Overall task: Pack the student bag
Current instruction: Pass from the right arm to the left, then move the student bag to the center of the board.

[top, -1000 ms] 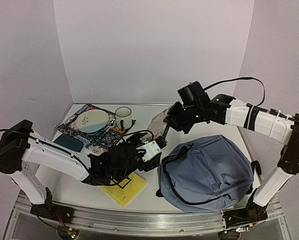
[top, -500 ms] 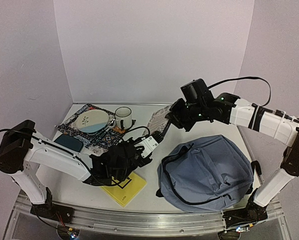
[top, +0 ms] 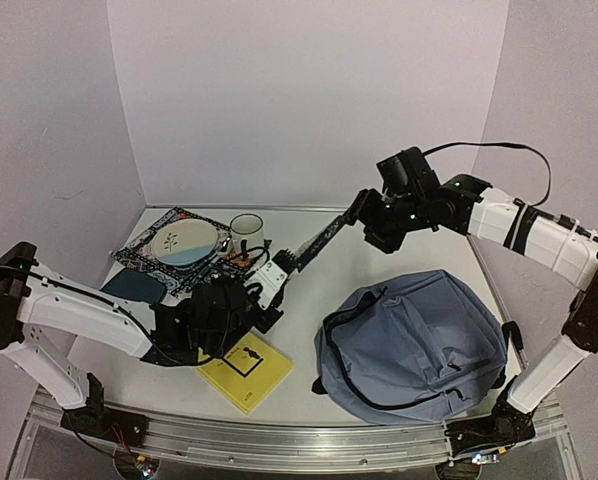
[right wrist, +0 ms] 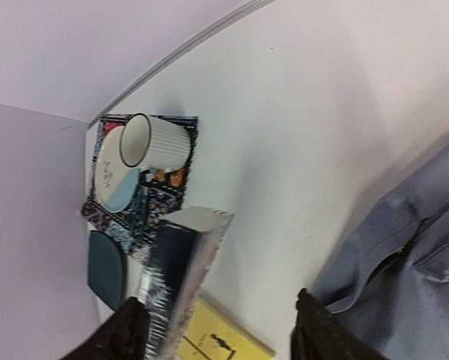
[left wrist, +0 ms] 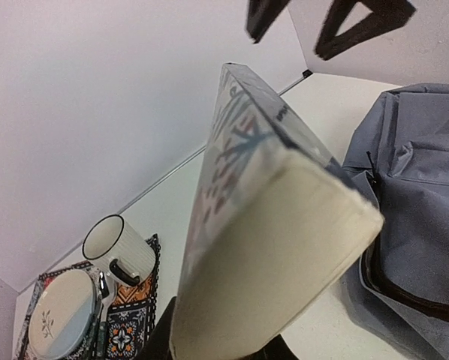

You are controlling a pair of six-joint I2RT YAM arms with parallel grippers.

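Observation:
The student bag [top: 419, 345] lies flat at the right of the table, its dark zipper showing along the left side [left wrist: 420, 187] [right wrist: 405, 247]. A thick book with a dark patterned cover [top: 314, 245] slants up over the table's middle. My left gripper [top: 276, 275] is shut on its lower end, and the book's pale page edge [left wrist: 269, 225] fills the left wrist view. My right gripper [top: 365, 208] is at the book's upper end, open. In the right wrist view the book [right wrist: 181, 262] sits close beside the left finger, between my right gripper's [right wrist: 226, 330] spread jaws.
A yellow book [top: 247, 368] lies flat under my left arm. At the back left a patterned placemat [top: 139, 255] carries a plate [top: 184, 243] and a ribbed mug [top: 247, 235]. A dark teal tray [top: 139, 288] lies beside it.
My left gripper closed on the book's lower end, then my right gripper opened at the upper end. The left arm pulled left with the book.

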